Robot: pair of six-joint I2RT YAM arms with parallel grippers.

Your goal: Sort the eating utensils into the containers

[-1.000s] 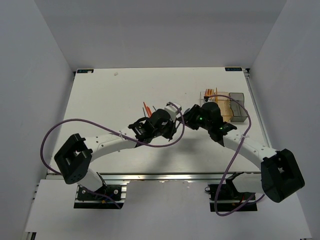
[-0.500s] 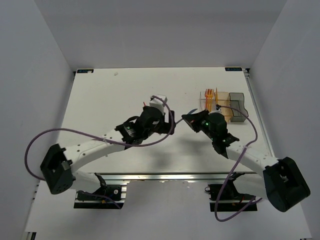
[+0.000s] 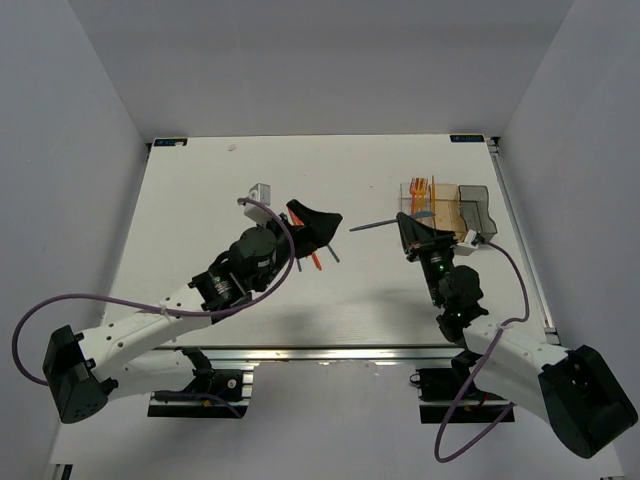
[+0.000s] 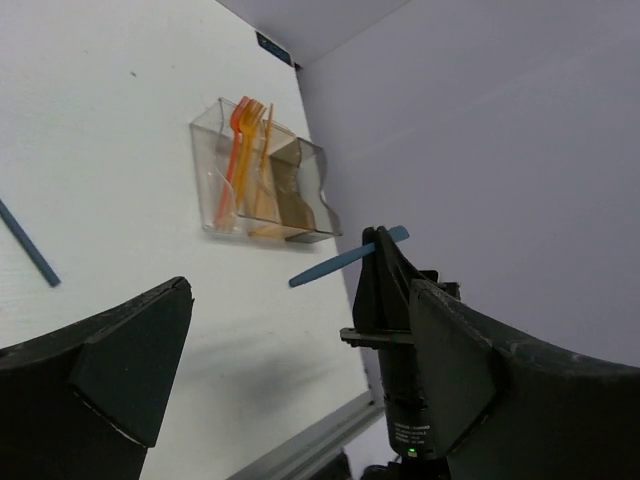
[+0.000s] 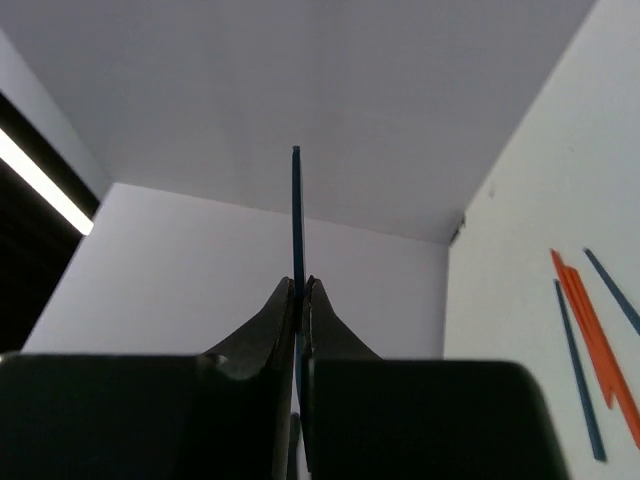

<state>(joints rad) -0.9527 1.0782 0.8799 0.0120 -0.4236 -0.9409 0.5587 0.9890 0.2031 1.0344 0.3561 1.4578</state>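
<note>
1. Your right gripper [image 3: 407,227] has its jaws pinched shut on a thin dark blue stick [image 3: 375,225]. It is lifted off the table and sits just beside the containers [image 3: 481,207]. The stick is gripped near its middle and juts out sideways, which looks like a carry posture for dropping it into a bin.
2. Your left gripper [image 3: 317,216] has its jaws spread wide and holds nothing. It hangs near the table's middle, over the loose pieces [image 3: 318,256], probably ready for the next pick.
3. The three joined bins stand at the far right of the table. The clear bin already holds orange forks [image 4: 243,140] lying lengthwise. From these angles the smoky bin looks empty.
4. The loose pieces are a few orange and dark blue utensils lying flat, well apart from the bins, so sorting looks partly done.
5. The table [image 3: 200,200] is plain matte white, enclosed by pale grey walls [image 3: 80,120] on three sides.
</note>
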